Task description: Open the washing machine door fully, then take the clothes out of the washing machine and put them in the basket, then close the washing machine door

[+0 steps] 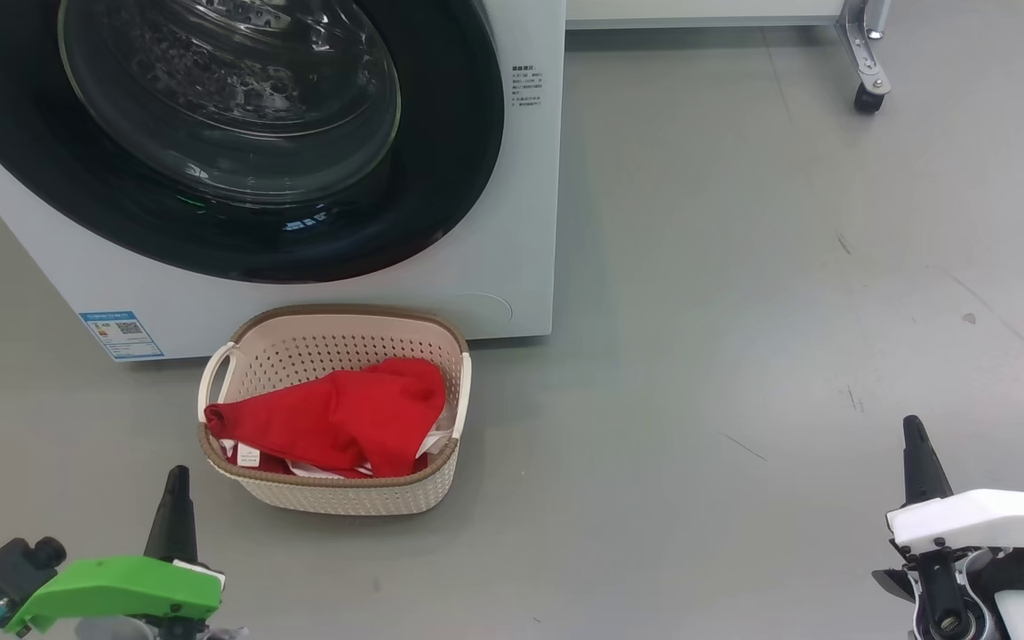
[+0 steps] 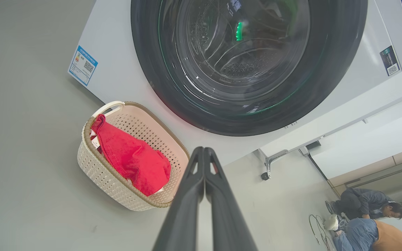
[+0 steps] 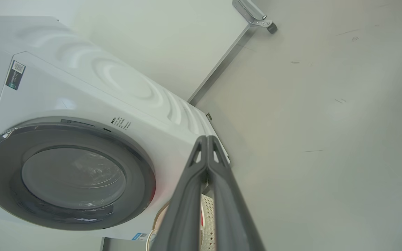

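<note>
On the floor [image 1: 743,356]: washer [image 1: 521,222], its door [image 1: 445,178] shut flush and no red seen through the glass [image 1: 236,98]; basket [image 1: 343,493] just before the washer's front base, holding the clothes [image 1: 343,418]; left gripper [image 1: 176,480] and right gripper [image 1: 914,440], fingers pressed together, empty, well back; all steps judged done, nothing left.

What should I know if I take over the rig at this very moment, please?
Left gripper: shut, empty. Right gripper: shut, empty.
Clothes lie in the basket, on the floor just before the washing machine.
Washing machine door looks closed; no red shows through it.
Done: apparently all three steps.
Left: nothing evident; confirm the door is latched.
</note>
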Robot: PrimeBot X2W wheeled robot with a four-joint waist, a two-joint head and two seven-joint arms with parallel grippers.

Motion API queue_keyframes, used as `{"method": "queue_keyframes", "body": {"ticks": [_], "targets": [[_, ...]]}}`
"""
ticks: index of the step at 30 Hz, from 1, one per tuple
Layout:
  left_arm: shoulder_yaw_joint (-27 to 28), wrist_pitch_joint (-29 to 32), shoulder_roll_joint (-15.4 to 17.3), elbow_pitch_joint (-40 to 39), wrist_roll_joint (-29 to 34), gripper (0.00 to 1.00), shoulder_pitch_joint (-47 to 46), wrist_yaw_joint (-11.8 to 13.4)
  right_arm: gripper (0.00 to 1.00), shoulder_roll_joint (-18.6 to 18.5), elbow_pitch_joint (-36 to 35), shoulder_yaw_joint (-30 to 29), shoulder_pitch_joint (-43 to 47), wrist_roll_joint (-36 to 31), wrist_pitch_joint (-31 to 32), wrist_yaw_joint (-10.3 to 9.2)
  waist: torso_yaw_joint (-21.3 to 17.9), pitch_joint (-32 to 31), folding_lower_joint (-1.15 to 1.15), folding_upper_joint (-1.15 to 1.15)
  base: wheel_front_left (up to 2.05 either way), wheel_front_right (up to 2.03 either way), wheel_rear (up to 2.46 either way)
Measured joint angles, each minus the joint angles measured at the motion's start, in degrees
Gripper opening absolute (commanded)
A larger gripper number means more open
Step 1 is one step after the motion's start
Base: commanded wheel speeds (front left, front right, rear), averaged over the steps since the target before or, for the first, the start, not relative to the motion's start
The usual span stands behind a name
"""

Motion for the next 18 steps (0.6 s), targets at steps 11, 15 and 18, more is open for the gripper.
{"method": "queue_keyframes", "body": {"ticks": [11, 15, 18], "targets": [[1.1, 2.0, 0.0, 0.0, -7.0, 0.0, -0.4, -0.2, 0.0, 0.1, 0.6, -1.3, -0.6, 7.3, 2.1, 0.59, 0.1, -0.4, 0.0, 0.0, 0.0, 0.0, 0.0], [1.6, 3.1, 0.0, 0.1, -10.5, 0.0, -0.6, -0.5, 0.0, 0.2, 0.8, -2.0, -0.9, 10.9, 3.0, 0.97, 0.2, -0.7, 0.0, 0.0, 0.0, 0.0, 0.0], [1.9, 3.6, 0.0, 0.1, -12.9, 0.0, -0.6, -0.5, 0.0, 0.2, 0.9, -2.4, -0.9, 13.1, 3.5, 1.18, 0.3, -0.8, 0.0, 0.0, 0.0, 0.0, 0.0]]}}
